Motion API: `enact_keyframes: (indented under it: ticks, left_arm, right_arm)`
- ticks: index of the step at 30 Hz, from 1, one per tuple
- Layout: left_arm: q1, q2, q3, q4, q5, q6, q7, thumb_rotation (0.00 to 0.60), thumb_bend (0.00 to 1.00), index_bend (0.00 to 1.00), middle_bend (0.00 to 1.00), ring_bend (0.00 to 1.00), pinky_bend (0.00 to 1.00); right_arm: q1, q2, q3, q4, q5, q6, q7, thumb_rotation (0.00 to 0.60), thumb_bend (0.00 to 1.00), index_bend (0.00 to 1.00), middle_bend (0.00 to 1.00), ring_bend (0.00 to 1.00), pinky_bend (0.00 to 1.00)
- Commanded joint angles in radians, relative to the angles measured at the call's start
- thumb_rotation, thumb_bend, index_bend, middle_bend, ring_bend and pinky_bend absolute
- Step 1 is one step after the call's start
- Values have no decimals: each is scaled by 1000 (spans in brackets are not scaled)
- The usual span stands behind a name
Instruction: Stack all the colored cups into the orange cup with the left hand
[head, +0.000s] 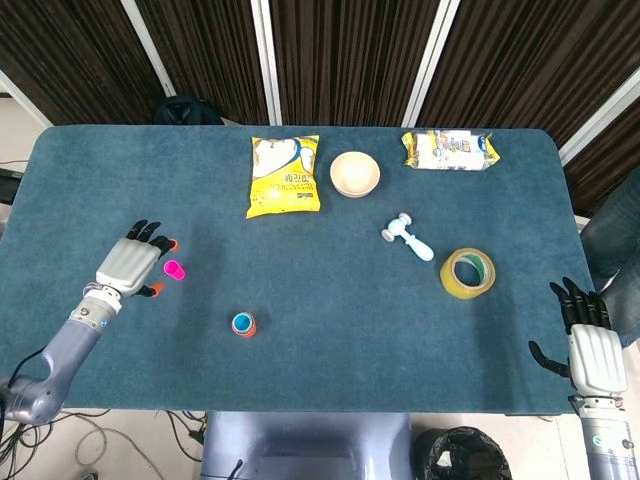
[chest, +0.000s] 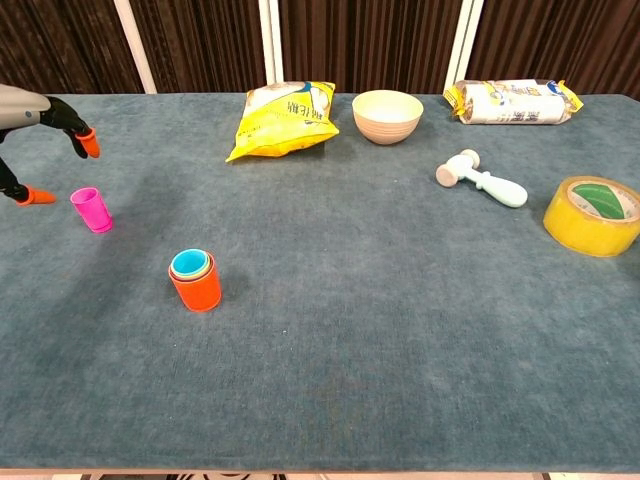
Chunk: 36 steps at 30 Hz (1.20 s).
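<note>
The orange cup (head: 243, 325) (chest: 195, 281) stands upright at the front left of the table, with smaller cups nested inside, a blue one innermost. A pink cup (head: 174, 269) (chest: 92, 209) stands upright further left. My left hand (head: 130, 263) (chest: 42, 120) hovers just left of the pink cup, fingers spread and orange-tipped, holding nothing. My right hand (head: 588, 337) rests off the table's right front corner, fingers apart and empty; the chest view does not show it.
A yellow snack bag (head: 284, 175), a beige bowl (head: 355, 173) and a white packet (head: 450, 150) lie along the back. A pale blue toy hammer (head: 408, 236) and a yellow tape roll (head: 467, 272) sit on the right.
</note>
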Motion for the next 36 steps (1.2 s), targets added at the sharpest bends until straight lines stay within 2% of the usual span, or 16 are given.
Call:
enact_keyframes:
  ticks: [1, 9, 17, 36]
  left_arm:
    - [-1, -34, -8, 52, 7, -22, -9, 600, 235, 286, 255, 0, 2]
    - [-1, -73, -17, 105, 0, -41, 9, 600, 240, 308, 256, 0, 2]
    - [0, -96, -21, 126, 7, -51, 22, 600, 279, 395, 264, 0, 2]
    - [6, -130, -32, 169, 2, -57, 54, 600, 280, 403, 265, 0, 2]
  right_arm:
    - [0, -1, 0, 1, 1, -1, 0, 600, 324, 90, 45, 96, 3]
    - [1, -2, 0, 5, 3, -4, 2, 600, 325, 89, 45, 97, 3]
    - [2, -4, 0, 5, 3, -6, 0, 600, 324, 89, 45, 96, 3]
    - [5, -12, -3, 12, 7, -15, -7, 600, 324, 90, 45, 96, 3]
